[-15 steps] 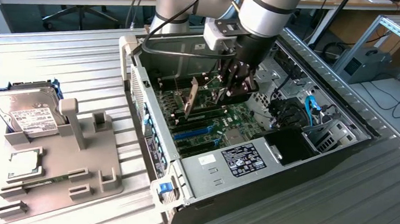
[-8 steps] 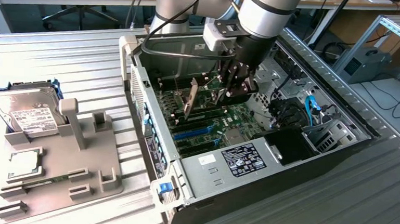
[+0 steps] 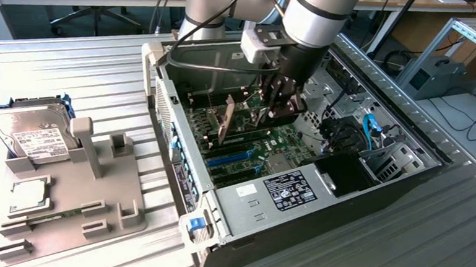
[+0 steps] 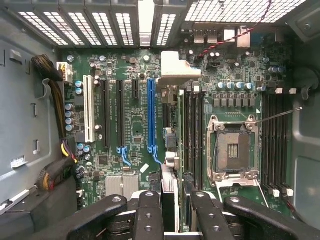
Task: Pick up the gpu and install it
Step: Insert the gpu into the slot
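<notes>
The open computer case (image 3: 178, 161) lies on its side with the motherboard (image 4: 125, 135) facing up. My gripper (image 3: 274, 105) reaches down into it and is shut on the gpu (image 3: 258, 115), which stands on edge over the board. In the wrist view the black fingers (image 4: 148, 212) clamp the gpu (image 4: 169, 100) edge-on in my gripper (image 4: 175, 205). Its silver bracket (image 4: 172, 67) points toward the case's slotted rear wall. The card runs just beside the long blue slot (image 4: 151, 115). I cannot tell whether its lower edge touches a slot.
A silver hard drive (image 3: 31, 134) with a white label rests in a grey fixture (image 3: 77, 198) at the exterior view's left. Inside the case are the bare CPU socket (image 4: 232, 150), memory slots (image 4: 275, 145), blue cables (image 3: 371, 132) and a labelled power supply (image 3: 288, 189).
</notes>
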